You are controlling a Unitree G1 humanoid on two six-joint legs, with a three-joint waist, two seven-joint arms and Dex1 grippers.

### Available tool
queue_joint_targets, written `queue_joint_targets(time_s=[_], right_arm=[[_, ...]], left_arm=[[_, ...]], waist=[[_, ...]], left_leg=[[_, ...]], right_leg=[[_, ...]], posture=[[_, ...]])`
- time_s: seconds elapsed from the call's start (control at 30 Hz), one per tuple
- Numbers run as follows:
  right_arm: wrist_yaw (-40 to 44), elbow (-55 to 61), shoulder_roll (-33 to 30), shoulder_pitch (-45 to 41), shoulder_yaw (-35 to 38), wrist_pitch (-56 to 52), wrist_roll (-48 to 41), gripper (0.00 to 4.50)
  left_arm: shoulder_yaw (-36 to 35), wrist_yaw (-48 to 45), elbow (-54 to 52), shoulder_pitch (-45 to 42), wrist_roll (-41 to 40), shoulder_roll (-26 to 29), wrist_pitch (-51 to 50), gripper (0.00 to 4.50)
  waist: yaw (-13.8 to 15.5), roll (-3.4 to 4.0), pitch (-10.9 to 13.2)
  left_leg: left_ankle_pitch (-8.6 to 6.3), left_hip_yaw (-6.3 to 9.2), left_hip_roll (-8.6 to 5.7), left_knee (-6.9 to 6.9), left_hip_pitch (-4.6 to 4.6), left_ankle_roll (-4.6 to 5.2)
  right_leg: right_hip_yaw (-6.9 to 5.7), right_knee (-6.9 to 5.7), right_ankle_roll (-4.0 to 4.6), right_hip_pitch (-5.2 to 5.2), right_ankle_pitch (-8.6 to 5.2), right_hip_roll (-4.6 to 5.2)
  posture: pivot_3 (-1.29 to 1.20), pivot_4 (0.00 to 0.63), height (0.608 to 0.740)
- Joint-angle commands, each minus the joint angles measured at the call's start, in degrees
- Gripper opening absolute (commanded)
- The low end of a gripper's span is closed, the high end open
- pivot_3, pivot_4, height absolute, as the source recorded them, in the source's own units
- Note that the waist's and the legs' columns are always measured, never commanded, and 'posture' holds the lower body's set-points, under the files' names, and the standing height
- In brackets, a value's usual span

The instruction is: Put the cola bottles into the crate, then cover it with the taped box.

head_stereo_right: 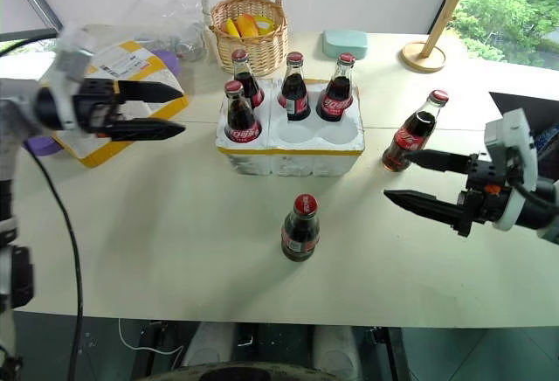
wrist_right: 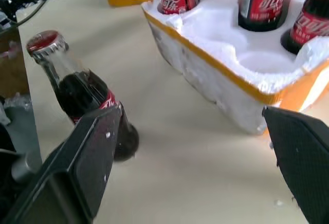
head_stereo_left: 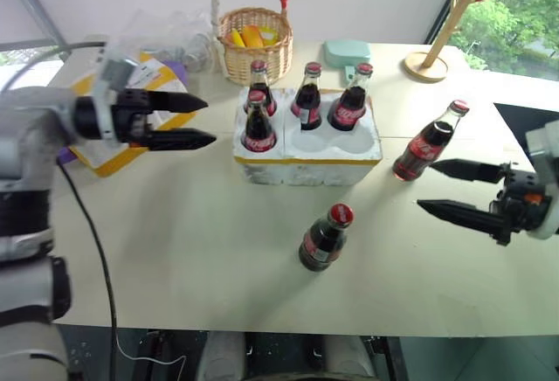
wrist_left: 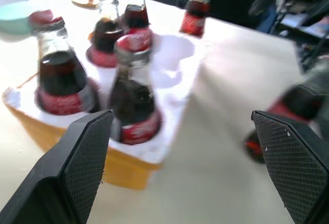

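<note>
Four cola bottles [head_stereo_left: 308, 94] stand in the crate [head_stereo_left: 306, 158], so two wells are free. My left gripper [head_stereo_left: 194, 121], jaws spread and empty, hangs beside it near the taped box [head_stereo_left: 122, 154]. My right gripper [head_stereo_left: 445, 190], also spread, faces the two bottles left on the table [head_stereo_left: 218, 259]

Six cola bottles [head_stereo_left: 260, 126] are counted: four stand in the one crate [head_stereo_left: 306, 161], and two stand on the desk [head_stereo_left: 175, 250] outside it, one in front of the crate and one to its right. Two of the crate's six wells are unfilled. One wicker basket [head_stereo_left: 253, 45] and one taped box [head_stereo_right: 118, 66] are seen behind and left of the crate.
</note>
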State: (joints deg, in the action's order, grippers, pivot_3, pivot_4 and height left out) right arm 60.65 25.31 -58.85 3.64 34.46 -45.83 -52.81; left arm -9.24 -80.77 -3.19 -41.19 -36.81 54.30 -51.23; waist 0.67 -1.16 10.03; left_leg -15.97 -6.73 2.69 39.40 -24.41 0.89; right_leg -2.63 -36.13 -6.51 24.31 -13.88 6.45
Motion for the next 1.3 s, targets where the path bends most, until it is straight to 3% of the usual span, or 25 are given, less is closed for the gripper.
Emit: queue_joint_targets(time_s=[0.03, 0.23, 0.67, 1.13, 1.23, 1.3], right_arm=[[0.9, 4.8, 1.4, 2.8, -0.9, 2.4, 1.2, 4.50], [1.9, 9.7, 4.4, 7.1, -12.3, 7.4, 6.3, 4.50], [-0.7, 5.3, 12.8, -5.3, -29.6, 9.4, 10.0, 4.50], [0.6, -0.8, 19.5, -11.5, -38.5, 11.5, 12.9, 4.50], [0.8, -0.9, 20.1, -11.1, -39.0, 11.3, 12.7, 3.68], [0.7, -0.6, 20.4, -10.9, -38.8, 11.3, 12.4, 2.87]], left_arm=[[-2.7, -2.2, -10.5, 6.9, -6.4, 3.8, -3.7, 4.48], [1.0, 2.0, -17.8, 16.6, -1.5, 3.5, 5.1, 4.48], [6.2, 6.8, -17.0, 12.1, -1.4, -0.5, 8.4, 4.48], [7.1, 7.5, -16.4, 10.8, -1.7, -0.5, 8.9, 4.48], [7.1, 7.9, -16.7, 10.6, -1.8, -0.6, 8.8, 4.50], [7.0, 8.1, -16.8, 10.6, -1.9, -0.6, 8.8, 4.50]], waist=[[0.0, 0.00, 0.0], [0.0, -0.04, 0.0], [0.0, -0.04, 0.0], [0.0, -0.04, 0.0], [0.0, -0.04, 0.0], [0.0, -0.05, 0.0]], left_leg=[[0.01, 0.02, 0.00, 0.00, 0.02, -0.01], [0.04, 0.12, -0.03, 0.00, 0.04, -0.07], [0.05, 0.18, -0.07, 0.00, 0.02, -0.09], [0.06, 0.17, -0.05, 0.00, 0.02, -0.10], [0.06, 0.17, -0.04, 0.00, 0.02, -0.10], [0.06, 0.16, -0.04, 0.00, 0.02, -0.10]], right_leg=[[0.00, -0.02, 0.00, -0.03, -0.01, 0.00], [-0.02, 0.00, 0.07, -0.08, -0.04, -0.03], [-0.03, -0.01, 0.05, -0.06, -0.01, -0.11], [-0.04, -0.01, 0.05, -0.05, -0.01, -0.15], [-0.04, -0.01, 0.05, -0.05, -0.01, -0.16], [-0.04, -0.01, 0.05, -0.05, -0.01, -0.16]], posture=[[0.00, 0.150, 0.740], [0.00, 0.150, 0.740], [0.00, 0.150, 0.740], [0.00, 0.150, 0.740], [0.00, 0.150, 0.740], [0.00, 0.150, 0.740]])
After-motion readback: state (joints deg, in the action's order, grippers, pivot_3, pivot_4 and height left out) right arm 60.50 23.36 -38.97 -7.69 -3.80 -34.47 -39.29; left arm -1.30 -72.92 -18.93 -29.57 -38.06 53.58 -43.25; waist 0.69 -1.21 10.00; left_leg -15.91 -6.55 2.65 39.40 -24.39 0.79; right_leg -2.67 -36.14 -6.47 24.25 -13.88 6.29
